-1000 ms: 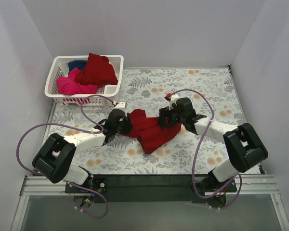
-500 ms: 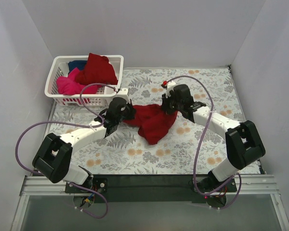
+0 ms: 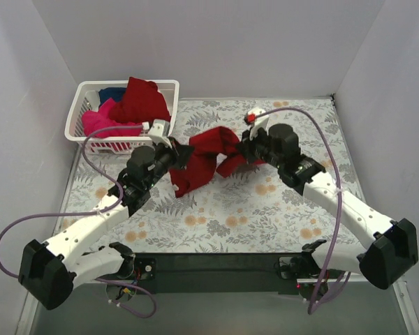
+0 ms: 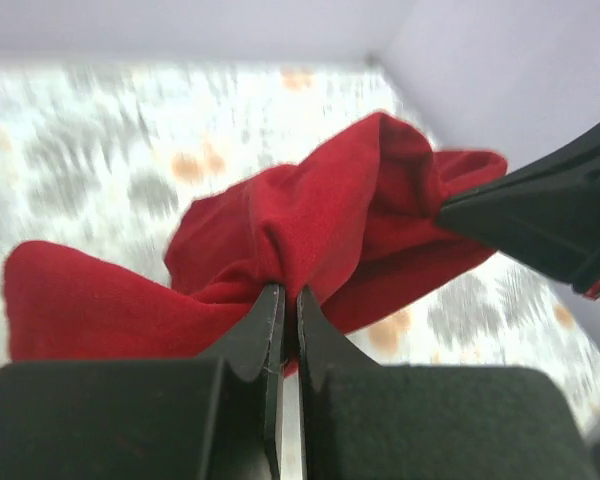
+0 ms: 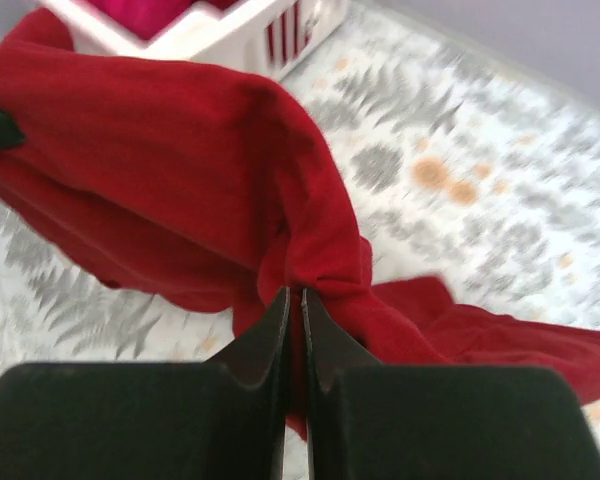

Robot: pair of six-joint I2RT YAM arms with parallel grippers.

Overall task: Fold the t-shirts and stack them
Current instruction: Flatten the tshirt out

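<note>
A dark red t-shirt (image 3: 204, 157) hangs bunched above the flowered table between both arms. My left gripper (image 3: 179, 152) is shut on its left part; in the left wrist view the cloth (image 4: 300, 225) is pinched between the fingertips (image 4: 272, 310). My right gripper (image 3: 246, 151) is shut on the shirt's right part, and the right wrist view shows a fold of the cloth (image 5: 230, 160) pinched at the gripper (image 5: 292, 296). Three more t-shirts lie in the white basket (image 3: 169, 86): a dark red one (image 3: 141, 99), a hot pink one (image 3: 105, 122) and a dark blue one (image 3: 112, 93).
The basket stands at the back left of the table (image 3: 279, 202), close behind the left gripper. White walls close in the left, back and right sides. Purple cables (image 3: 321, 150) loop off both arms.
Both grippers have shut on the dark red t-shirt and carried it almost straight up. Both arms have risen higher.
</note>
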